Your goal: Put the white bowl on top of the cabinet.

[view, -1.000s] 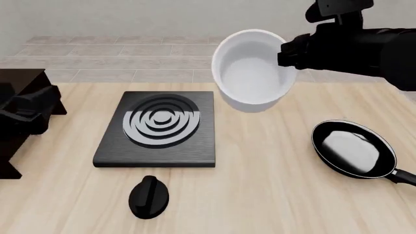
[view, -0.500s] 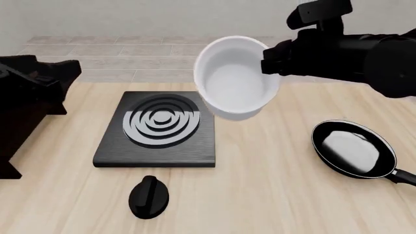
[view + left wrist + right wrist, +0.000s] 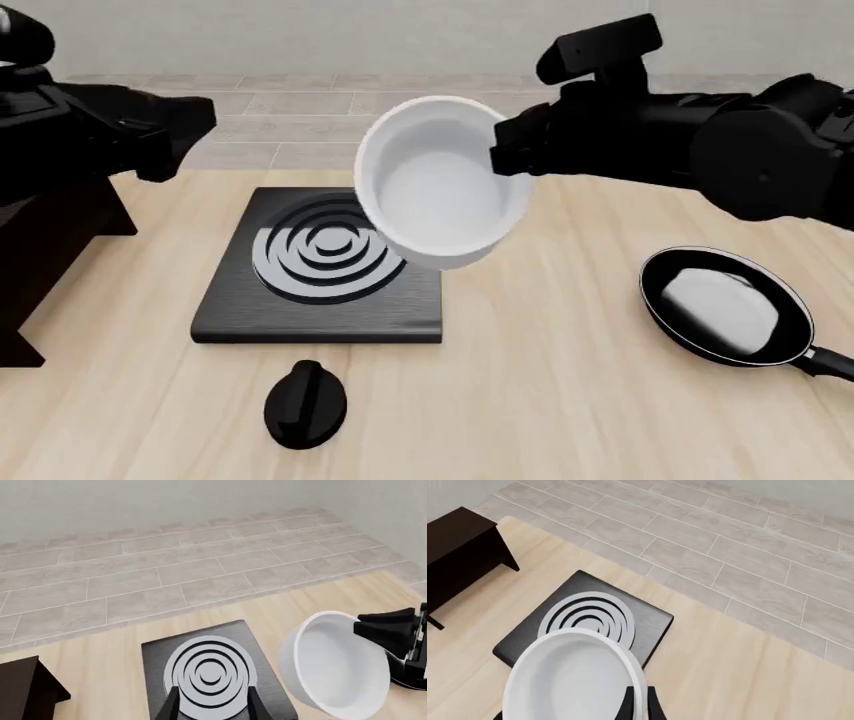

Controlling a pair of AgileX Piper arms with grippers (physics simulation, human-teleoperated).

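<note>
Moved since the earlier front frames: white bowl [image 3: 438, 190] and right gripper [image 3: 509, 147], both shifted left, from right of the stove to above its right part; left gripper [image 3: 180, 120] raised from low at the left edge to a high post over the table's far left.

White bowl: airborne, tilted with its opening toward the camera; hangs over the right part of the stove plate [image 3: 320, 265], not touching it; right gripper clamped on the right-hand rim, one finger inside and one outside the wall in the right wrist view; rim grip likely chosen to leave the base free for setting down.

Left gripper: carries nothing; fingers [image 3: 172, 707] stand apart in its wrist view, the stove rings showing between them; well clear of the bowl.

Cabinet [image 3: 460, 550]: far left of the table, left of the stove; flat top bare in the right wrist view; largely masked by the left arm in the front view; bowl not yet on it.

Other stock: black knob [image 3: 306, 402] near of the stove; frying pan [image 3: 727, 305] at the right, out of the route.

Room: open air between bowl and cabinet above the stove; the left arm over the cabinet side is the probable obstruction; cabinet top edges, right and near, call for the bowl to be levelled and set well inside them.
</note>
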